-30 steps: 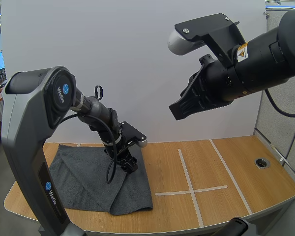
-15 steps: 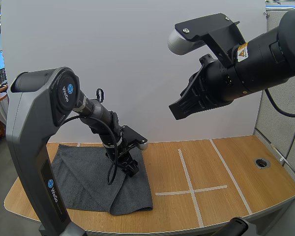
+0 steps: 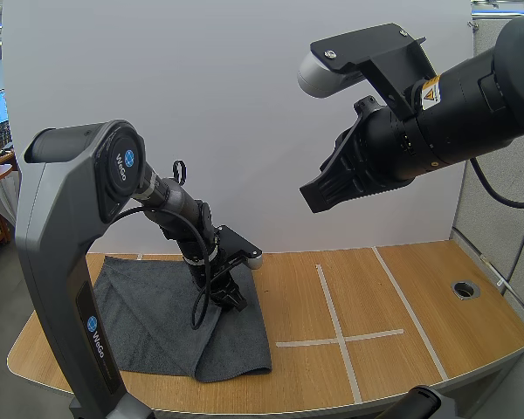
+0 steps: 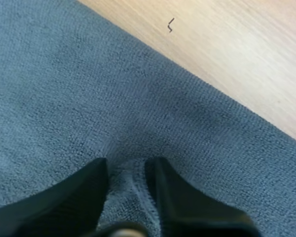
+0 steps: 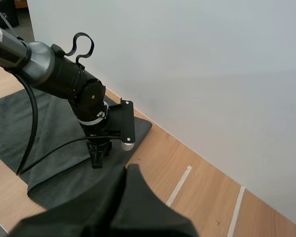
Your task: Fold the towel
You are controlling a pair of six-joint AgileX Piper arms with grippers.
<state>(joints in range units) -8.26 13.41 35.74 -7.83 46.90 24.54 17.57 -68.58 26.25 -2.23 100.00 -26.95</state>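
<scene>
Your dark grey terry towel point(image 3: 148, 323) lies spread on the light wooden table point(image 3: 419, 297), toward 8 o'clock of the tabletop in the high view. Its edge at 5 o'clock is doubled into a thicker, rumpled fold.

Your left gripper point(image 3: 231, 301) points down onto the towel's 2 o'clock part. In the left wrist view the left gripper point(image 4: 127, 165) has its two black fingers set close, and a small raised ridge of the towel point(image 4: 64, 89) lies between the tips. You are closing on cloth there. Bare table point(image 4: 237, 59) shows just beyond the towel's straight edge.

Your right gripper point(image 3: 327, 196) hangs high above the table, toward 1 o'clock of the high view and well apart from the towel. In the right wrist view its fingers point(image 5: 129, 173) lie pressed together as one dark wedge, closed on nothing. Beyond that wedge, the same view shows the left gripper point(image 5: 95, 160) standing on the towel point(image 5: 54, 173).

A cross of white tape point(image 3: 339, 339) marks the wood at 3 o'clock from the towel. A round metal-rimmed hole point(image 3: 465, 289) sits near the table's 3 o'clock edge.
</scene>
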